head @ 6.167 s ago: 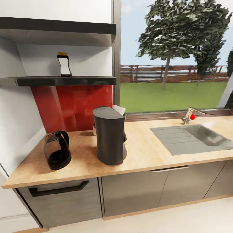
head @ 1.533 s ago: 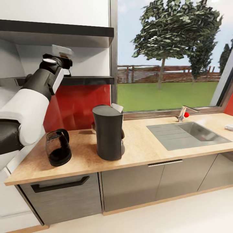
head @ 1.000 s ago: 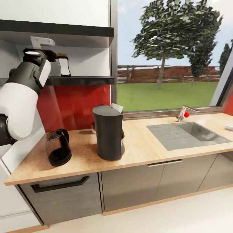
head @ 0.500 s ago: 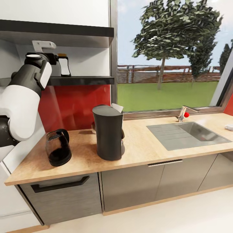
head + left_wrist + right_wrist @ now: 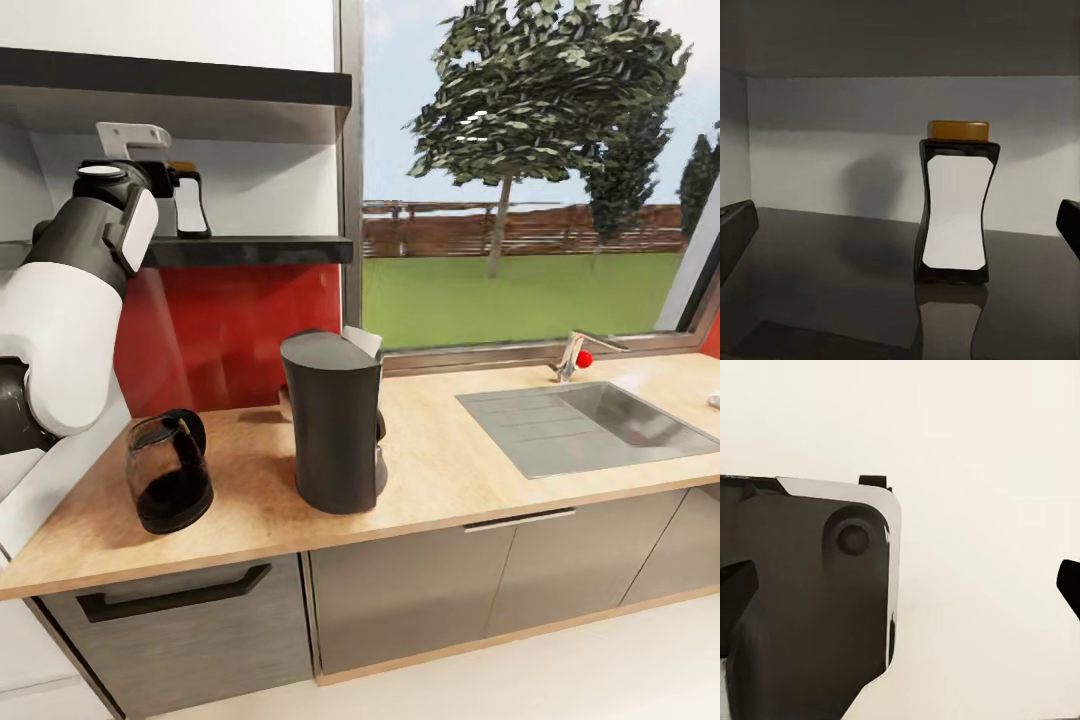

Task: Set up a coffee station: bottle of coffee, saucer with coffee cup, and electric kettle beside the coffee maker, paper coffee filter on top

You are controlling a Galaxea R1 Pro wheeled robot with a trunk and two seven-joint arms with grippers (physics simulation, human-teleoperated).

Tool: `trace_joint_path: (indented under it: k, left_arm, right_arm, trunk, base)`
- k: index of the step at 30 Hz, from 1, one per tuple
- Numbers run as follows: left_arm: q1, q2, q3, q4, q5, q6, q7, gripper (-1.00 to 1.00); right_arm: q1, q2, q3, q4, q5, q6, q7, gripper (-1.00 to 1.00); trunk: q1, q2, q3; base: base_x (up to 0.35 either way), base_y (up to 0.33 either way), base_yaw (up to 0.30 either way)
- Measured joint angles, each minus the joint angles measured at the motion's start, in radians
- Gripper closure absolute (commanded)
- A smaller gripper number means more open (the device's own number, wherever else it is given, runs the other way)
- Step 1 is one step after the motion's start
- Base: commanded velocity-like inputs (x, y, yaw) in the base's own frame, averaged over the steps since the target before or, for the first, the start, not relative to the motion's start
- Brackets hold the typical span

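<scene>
- Over the last half second the whole head view has shifted a little, so the camera moved; the left arm (image 5: 75, 290) is raised at the shelf (image 5: 250, 249) much as it was.
- A second and a half ago the wrist covered the bottle (image 5: 191, 201); now the bottle shows just right of the wrist, upright on the shelf.
- My reading: the approach is lined up and the grasp has not yet begun.
- Left gripper (image 5: 900, 225): fingers wide apart at the two edges of the wrist view, holding nothing, the bottle ahead between them and untouched.
- Right gripper: its fingertips show at the edges of its own view, apart and empty, over pale floor and a dark part of the robot.
- The kettle (image 5: 165, 470) stands on the countertop (image 5: 470, 470), left of the coffee maker (image 5: 335, 420).
</scene>
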Motion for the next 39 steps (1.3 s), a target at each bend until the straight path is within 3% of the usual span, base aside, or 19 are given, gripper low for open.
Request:
trace_joint_path:
  k: [23,30,39]
  left_arm:
    - [0.003,0.002,-0.002,0.006,0.000,-0.001,-0.004,-1.00]
    - [0.003,0.004,0.000,0.006,0.000,0.001,-0.004,-1.00]
    - [0.003,0.008,-0.005,-0.003,0.036,-0.002,-0.005,-1.00]
  right_arm:
    - [0.000,0.004,0.000,0.000,0.000,0.000,0.000,-1.00]
    - [0.000,0.005,0.000,0.001,0.001,0.000,0.000,-1.00]
    - [0.000,0.006,0.000,0.001,0.000,0.000,0.000,-1.00]
  trunk:
    - [0.000,0.000,0.000]
    - [0.000,0.000,0.000]
    - [0.000,0.000,0.000]
  base:
    - [0.099,0.000,0.000]
    - [0.276,0.000,0.000]
    - [0.100,0.000,0.000]
